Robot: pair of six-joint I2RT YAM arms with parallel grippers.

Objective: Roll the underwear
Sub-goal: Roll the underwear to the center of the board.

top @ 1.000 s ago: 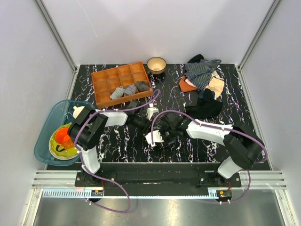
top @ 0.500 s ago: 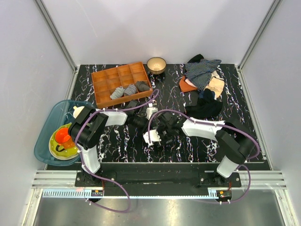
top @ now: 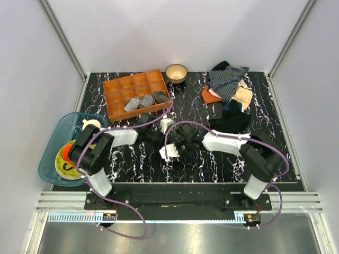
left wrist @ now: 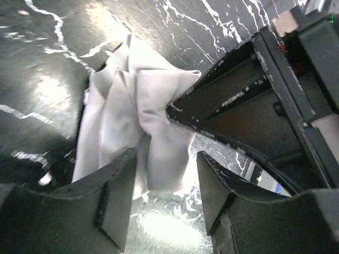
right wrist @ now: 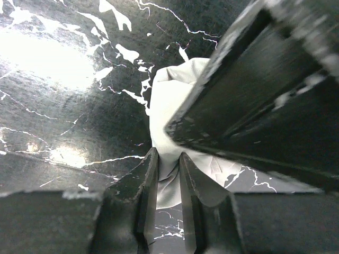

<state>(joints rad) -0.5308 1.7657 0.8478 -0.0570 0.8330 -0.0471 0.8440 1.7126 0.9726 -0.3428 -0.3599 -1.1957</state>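
The underwear [left wrist: 143,119] is a pale grey cloth bunched in folds on the black marbled table. In the left wrist view one end of it lies between the half-open jaws of my left gripper [left wrist: 167,196]. My right gripper [right wrist: 168,177] has its jaws nearly closed, pinching a fold of the underwear [right wrist: 172,111]. The two grippers meet nose to nose over the cloth. In the top view the left gripper [top: 158,138] and right gripper [top: 177,144] sit at the table's middle and hide the cloth.
An orange compartment tray [top: 119,87] at the back left holds rolled pieces. A bowl [top: 176,72] stands to the right of it. A clothes pile with the striped garment [top: 228,79] and black garment [top: 229,123] lies at the back right. A teal basin [top: 53,143] is at the left.
Both grippers have shifted together a little to the left and away from the bases. The right arm reaches further across. The left jaws have opened further and the right jaws have nearly closed.
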